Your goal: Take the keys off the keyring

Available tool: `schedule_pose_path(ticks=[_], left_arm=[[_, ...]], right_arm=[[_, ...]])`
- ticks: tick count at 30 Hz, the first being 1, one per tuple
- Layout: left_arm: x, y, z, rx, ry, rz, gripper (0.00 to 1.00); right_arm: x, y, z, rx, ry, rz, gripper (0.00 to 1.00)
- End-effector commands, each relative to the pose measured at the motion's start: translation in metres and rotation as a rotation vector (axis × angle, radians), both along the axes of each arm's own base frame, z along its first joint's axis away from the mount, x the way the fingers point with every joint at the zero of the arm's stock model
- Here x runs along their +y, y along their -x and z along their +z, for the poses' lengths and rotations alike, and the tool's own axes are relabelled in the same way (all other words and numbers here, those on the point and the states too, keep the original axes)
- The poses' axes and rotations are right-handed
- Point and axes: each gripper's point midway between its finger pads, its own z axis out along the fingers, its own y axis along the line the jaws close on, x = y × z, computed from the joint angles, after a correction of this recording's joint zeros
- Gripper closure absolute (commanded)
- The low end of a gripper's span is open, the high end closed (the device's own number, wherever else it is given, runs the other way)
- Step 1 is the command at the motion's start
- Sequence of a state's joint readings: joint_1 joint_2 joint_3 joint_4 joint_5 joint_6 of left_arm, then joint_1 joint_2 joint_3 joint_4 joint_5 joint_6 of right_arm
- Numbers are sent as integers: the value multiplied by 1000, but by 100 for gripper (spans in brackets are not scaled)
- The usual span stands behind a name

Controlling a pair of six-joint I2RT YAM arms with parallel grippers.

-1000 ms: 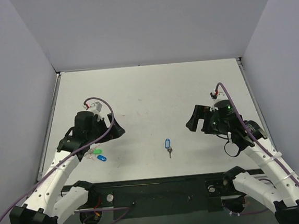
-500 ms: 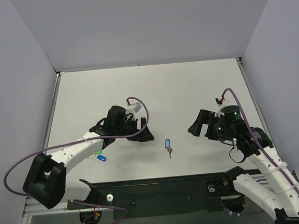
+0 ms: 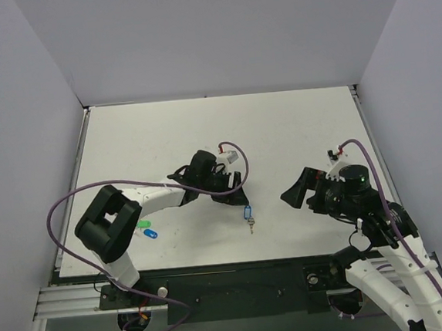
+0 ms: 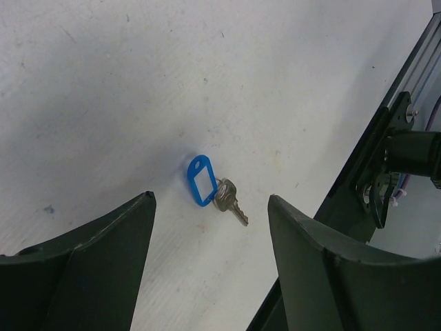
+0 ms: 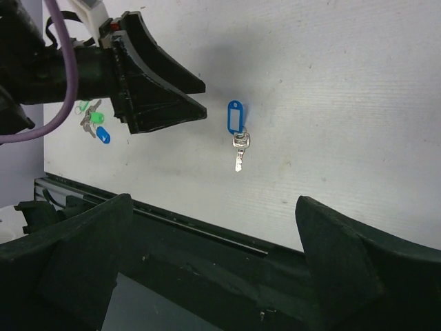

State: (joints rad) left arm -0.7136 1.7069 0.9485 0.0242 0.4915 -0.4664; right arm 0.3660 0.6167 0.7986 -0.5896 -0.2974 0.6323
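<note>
We read no text, label, brand or number in any view. The pale window of the keyring (image 4: 202, 181) shows no writing that we can make out, and the key (image 4: 228, 198) is too small to show any stamp.

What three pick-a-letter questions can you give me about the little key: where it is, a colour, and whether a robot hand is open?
1. Where is the key?
A) up on the wall
B) on the white table, joined to a key tag
C) in a box

2. What colour is that key tag?
A) red
B) yellow
C) blue

3. How is the right gripper?
A) open, holding nothing
B) shut on the key
C) shut on the tag

Answers:
1 B: the left wrist view shows it lying flat, on the tag's ring.
2 C: it is bright blue with a pale centre.
3 A: its fingers stand wide apart, away from the key.
</note>
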Motion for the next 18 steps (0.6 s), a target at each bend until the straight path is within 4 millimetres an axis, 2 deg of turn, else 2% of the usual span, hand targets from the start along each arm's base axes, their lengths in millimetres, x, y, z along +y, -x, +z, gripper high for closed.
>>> schedule_pose_path(ticks=[1,12,14,18], left_arm=[[-27,-9,15,-59,84,-68,25],[-46,-2,-23,13,56,-120,31],[-48,2,-26,23,52,-131,36],[-47,11,-29,25,42,-137,38]], right_arm=[[1,6,5,-8,-26,12,0],[5,9,14,-28,-49,39,0],[6,9,15,-28,-50,40,0],[6,9,16,-33,-50,40,0]])
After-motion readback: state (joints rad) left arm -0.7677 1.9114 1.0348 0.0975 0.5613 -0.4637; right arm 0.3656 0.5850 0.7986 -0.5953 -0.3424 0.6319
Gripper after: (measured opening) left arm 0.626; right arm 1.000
